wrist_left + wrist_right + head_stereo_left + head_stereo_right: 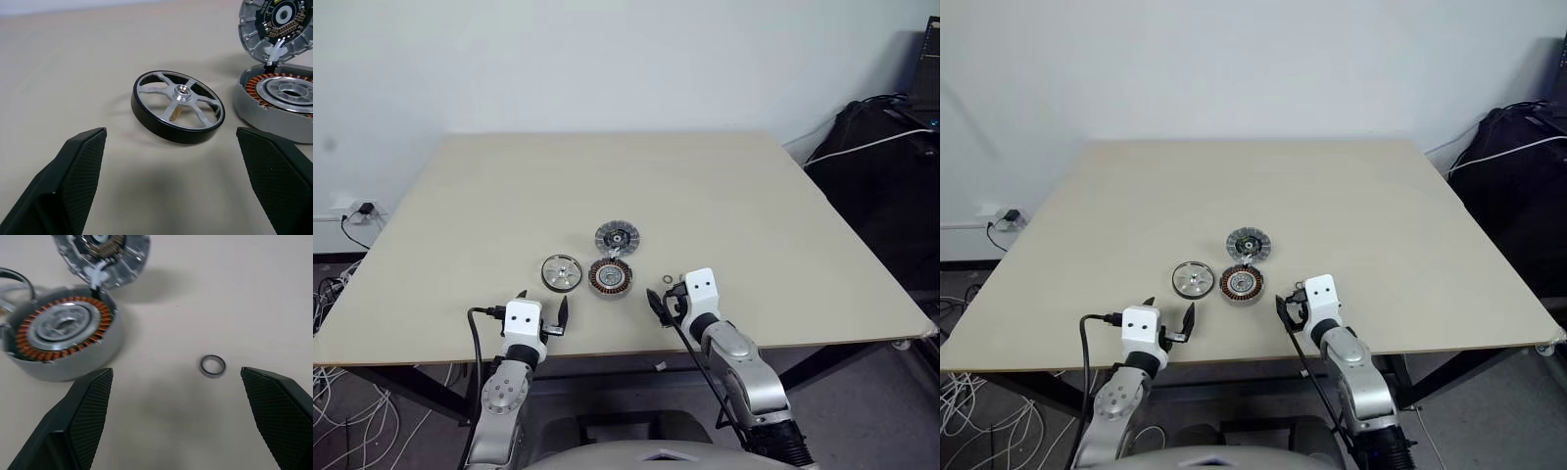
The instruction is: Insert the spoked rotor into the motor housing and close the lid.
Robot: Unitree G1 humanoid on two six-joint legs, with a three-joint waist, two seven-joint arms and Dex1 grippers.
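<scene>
1. The motor housing [610, 278] sits on the counter [754, 215], copper windings up.
2. The spoked rotor [562, 272] lies flat just beside the housing, towards the robot's left, not touching it.
3. The lid [618, 237] rests just behind the housing, joined to it by a short wire.
4. A small ring [212, 366] lies near the housing, towards the robot's right.
5. The left pincer [540, 315] hovers in front of the rotor, spread wide and empty.
6. The right pincer [664, 302] is likewise spread wide and empty, near the ring.
</scene>
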